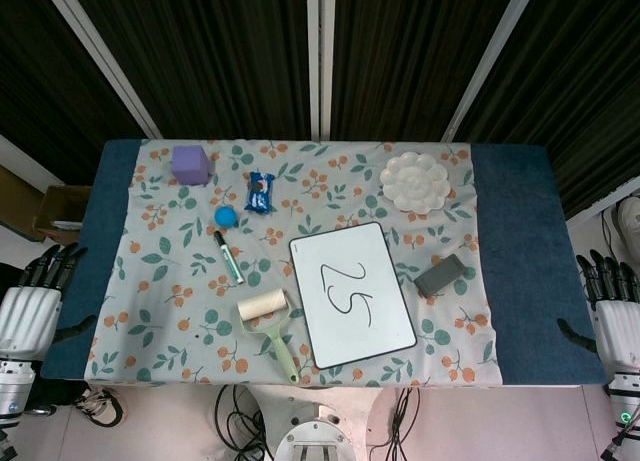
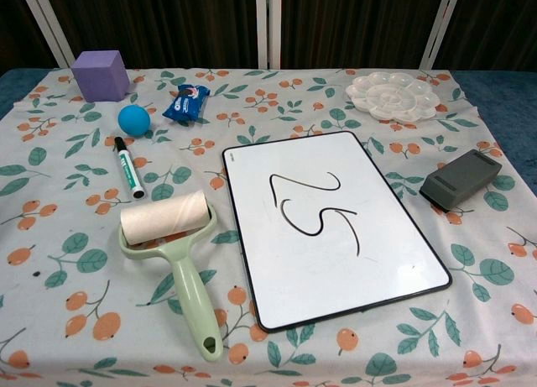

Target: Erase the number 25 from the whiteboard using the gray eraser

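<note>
A whiteboard point(image 1: 380, 311) point(image 2: 394, 261) with "25" written in black lies near the table's front, slightly right of centre. The gray eraser point(image 1: 439, 275) point(image 2: 460, 179) lies flat on the cloth just right of the board, touching nothing. My left hand point(image 1: 32, 299) hangs off the table's left edge, fingers apart and holding nothing. My right hand point(image 1: 612, 299) hangs off the right edge, likewise with spread fingers and nothing in it. Both hands are far from the eraser and appear only in the head view.
Left of the board lie a green lint roller point(image 1: 268, 324) point(image 2: 172, 244) and a marker point(image 1: 228, 256) point(image 2: 128, 167). Further back sit a blue ball point(image 1: 226, 216) point(image 2: 133, 119), a purple cube point(image 1: 190, 164) point(image 2: 100, 75), a blue snack packet point(image 1: 260, 192) point(image 2: 185, 101) and a white palette point(image 1: 415, 182) point(image 2: 393, 96).
</note>
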Robot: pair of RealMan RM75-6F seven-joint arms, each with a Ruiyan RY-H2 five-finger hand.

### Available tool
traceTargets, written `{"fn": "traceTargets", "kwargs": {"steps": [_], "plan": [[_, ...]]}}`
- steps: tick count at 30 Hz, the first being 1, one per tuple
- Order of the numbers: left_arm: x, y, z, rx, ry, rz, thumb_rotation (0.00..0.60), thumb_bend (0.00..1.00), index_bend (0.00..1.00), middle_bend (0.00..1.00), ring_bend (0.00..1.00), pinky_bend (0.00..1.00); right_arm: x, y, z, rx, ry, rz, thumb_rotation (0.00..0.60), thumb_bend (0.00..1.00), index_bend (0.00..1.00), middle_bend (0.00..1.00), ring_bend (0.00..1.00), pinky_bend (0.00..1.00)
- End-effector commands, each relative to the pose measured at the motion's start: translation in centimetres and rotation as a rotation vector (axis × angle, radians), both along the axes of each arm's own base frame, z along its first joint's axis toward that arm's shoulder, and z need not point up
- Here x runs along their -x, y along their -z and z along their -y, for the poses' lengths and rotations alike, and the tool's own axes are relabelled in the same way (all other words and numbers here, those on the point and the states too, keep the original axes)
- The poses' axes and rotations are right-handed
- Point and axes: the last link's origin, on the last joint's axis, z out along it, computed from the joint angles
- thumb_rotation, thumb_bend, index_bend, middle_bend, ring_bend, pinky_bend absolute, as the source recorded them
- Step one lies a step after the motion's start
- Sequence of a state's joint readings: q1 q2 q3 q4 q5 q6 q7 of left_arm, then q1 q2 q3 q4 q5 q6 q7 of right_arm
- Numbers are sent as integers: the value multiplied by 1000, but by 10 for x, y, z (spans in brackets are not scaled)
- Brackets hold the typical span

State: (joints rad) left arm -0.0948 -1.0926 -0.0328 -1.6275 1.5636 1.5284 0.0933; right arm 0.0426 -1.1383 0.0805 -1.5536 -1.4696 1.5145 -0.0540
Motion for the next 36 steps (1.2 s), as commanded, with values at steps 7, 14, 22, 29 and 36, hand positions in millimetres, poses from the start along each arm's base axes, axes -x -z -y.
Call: {"fn": "traceTargets", "kwargs": {"steps": [7,14,22,29,36], "plan": [[1,3,1,8,0,6,600,0,86,84,60,167,-2,0,-1,2,-12,1,600,81,0,0,0,0],[0,4,0,12,10,10,600,0,86,84,59,167,-2,4,-2,-19,-17,8,600,82,0,0,0,0],[3,5,-2,20,13,9,600,0,86,84,60,167,-9,19,15,-98,-53,-51,600,82,0,0,0,0],[7,7,-3,22,4,15,600,0,86,84,60,167,-18,56,54,-280,-98,-154,600,82,0,0,0,0],[8,4,-1,13,-1,6,600,0,86,84,59,167,-37,92,107,-386,-156,-223,600,99,0,0,0,0]]}}
